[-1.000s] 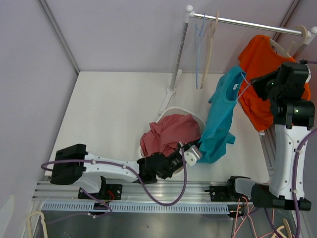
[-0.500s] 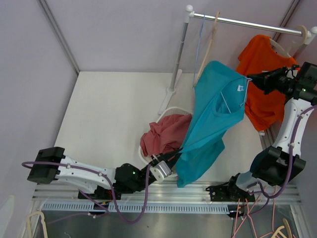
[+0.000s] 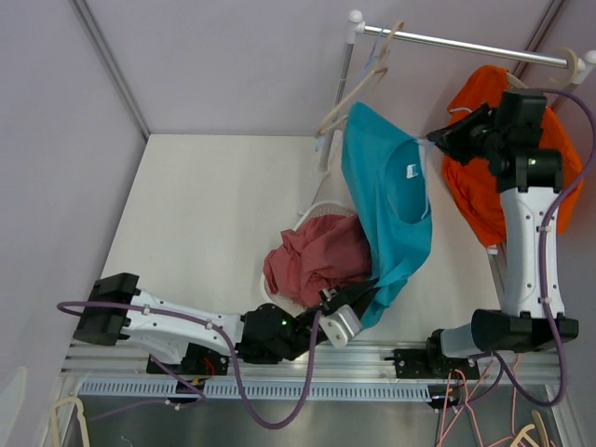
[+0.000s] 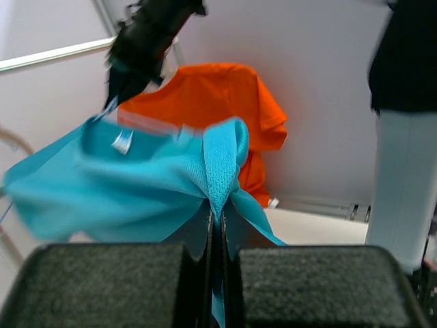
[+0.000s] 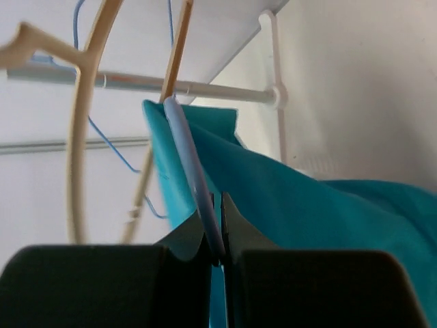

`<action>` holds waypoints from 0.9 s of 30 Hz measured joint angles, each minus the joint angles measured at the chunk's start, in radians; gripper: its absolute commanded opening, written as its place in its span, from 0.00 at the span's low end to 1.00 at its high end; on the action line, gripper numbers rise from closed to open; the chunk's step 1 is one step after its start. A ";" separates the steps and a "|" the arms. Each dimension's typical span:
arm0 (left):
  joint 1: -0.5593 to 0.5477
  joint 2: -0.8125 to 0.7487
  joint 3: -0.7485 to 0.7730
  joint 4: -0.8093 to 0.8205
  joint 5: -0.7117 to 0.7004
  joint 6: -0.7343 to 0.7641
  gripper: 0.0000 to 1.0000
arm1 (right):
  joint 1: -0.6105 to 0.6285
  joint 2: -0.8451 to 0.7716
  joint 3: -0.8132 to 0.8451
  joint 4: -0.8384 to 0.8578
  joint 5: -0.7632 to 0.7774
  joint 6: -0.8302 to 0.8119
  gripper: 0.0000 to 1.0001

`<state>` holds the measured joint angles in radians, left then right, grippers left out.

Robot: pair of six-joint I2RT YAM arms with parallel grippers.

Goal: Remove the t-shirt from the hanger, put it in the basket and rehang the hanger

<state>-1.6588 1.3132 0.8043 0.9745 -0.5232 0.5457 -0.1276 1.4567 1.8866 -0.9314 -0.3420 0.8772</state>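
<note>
T-shirt (image 3: 386, 200), teal, hangs stretched at 2 o'clock from basket (image 3: 326, 207). My left gripper (image 3: 357, 298) pinches hem; right gripper (image 3: 436, 140) pinches blue hanger (image 5: 191, 164) at collar. I judge t-shirt not yet off hanger.

The top external camera is looking steeply down from above and behind the arm bases. It is standing well back from the teal t-shirt (image 3: 386, 200) and taking in the whole table (image 3: 205, 214) under it and the rail (image 3: 466, 44) beyond it.

The left wrist camera is sitting just beneath the teal t-shirt (image 4: 136, 191), peering up past the left gripper (image 4: 217, 273) toward the orange t-shirt (image 4: 218, 96) behind it.

The right wrist camera is crowding the teal t-shirt (image 5: 307, 205) from very near, facing over the right gripper (image 5: 217, 266) along the blue hanger (image 5: 188, 157) to the rail (image 5: 205, 87).

All three views are sharing the teal t-shirt. The top external and right wrist views are also sharing the rail.
</note>
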 measured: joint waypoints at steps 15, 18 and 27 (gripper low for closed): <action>-0.005 0.201 0.274 -0.196 0.248 -0.088 0.01 | 0.257 -0.003 0.119 -0.198 0.470 -0.040 0.00; -0.005 0.198 0.196 -0.177 0.319 -0.129 0.01 | 0.248 0.054 0.243 -0.275 0.470 -0.042 0.00; -0.031 0.200 0.047 -0.129 0.403 -0.225 0.01 | -0.016 0.092 0.378 -0.426 0.317 -0.043 0.00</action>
<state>-1.6894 1.5127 0.8513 0.8459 -0.1200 0.3206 -0.1432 1.5486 2.2650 -1.3571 -0.0254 0.8337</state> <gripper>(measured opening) 0.011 0.064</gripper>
